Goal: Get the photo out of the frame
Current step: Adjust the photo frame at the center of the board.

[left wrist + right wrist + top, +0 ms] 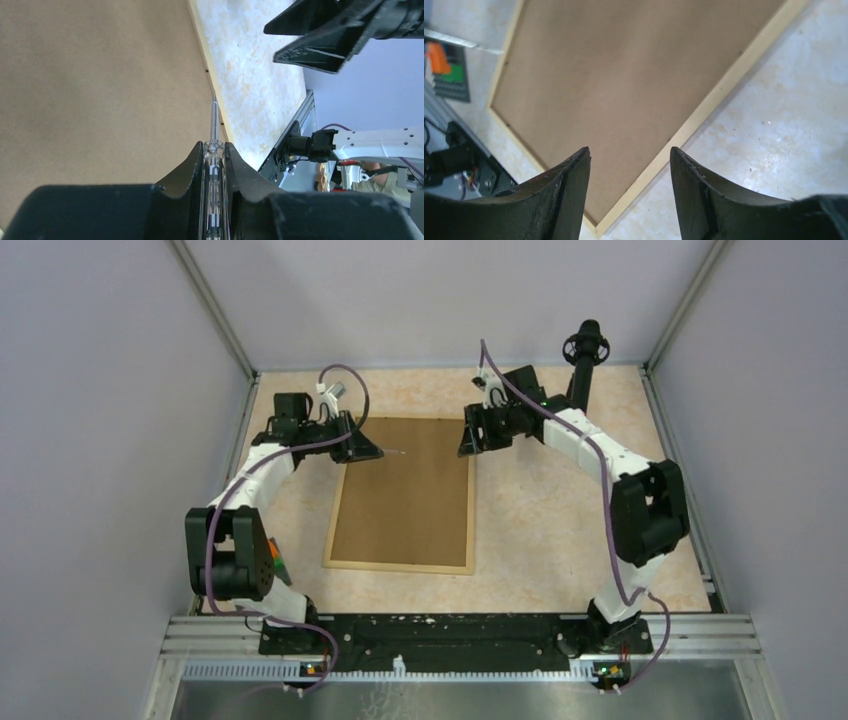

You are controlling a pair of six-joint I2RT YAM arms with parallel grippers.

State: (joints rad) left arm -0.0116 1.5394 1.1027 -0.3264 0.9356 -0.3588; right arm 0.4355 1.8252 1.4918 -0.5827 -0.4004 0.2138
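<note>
So the frame (405, 495) is lying face down on the table (560, 510), brown fibreboard back up. That's the side I need, since the backing has to come off before anything else. I can't see the photo at all. My guess is it's sandwiched under that board, print side down.

My left gripper (215, 150) is clenched on a skinny screwdriver (214, 120) with a clear handle. The shaft sticks straight out past my fingertips, well above the backing, and the tip points at the frame's right-hand rail. There are tiny dark marks (206, 71) along the inner edge of that rail. They're probably the retaining tabs, though they're too small for me to be sure. That would explain the tool: my fingers are too fat to get under something like that.

My right gripper (629, 155) has its jaws spread with nothing between them. It is well above that same rail near the far corner, not touching it. I reckon it's moving there to pin the frame or grab the board once the tabs are bent.

Main risk is the tip skating off and gouging the fibreboard.
</note>
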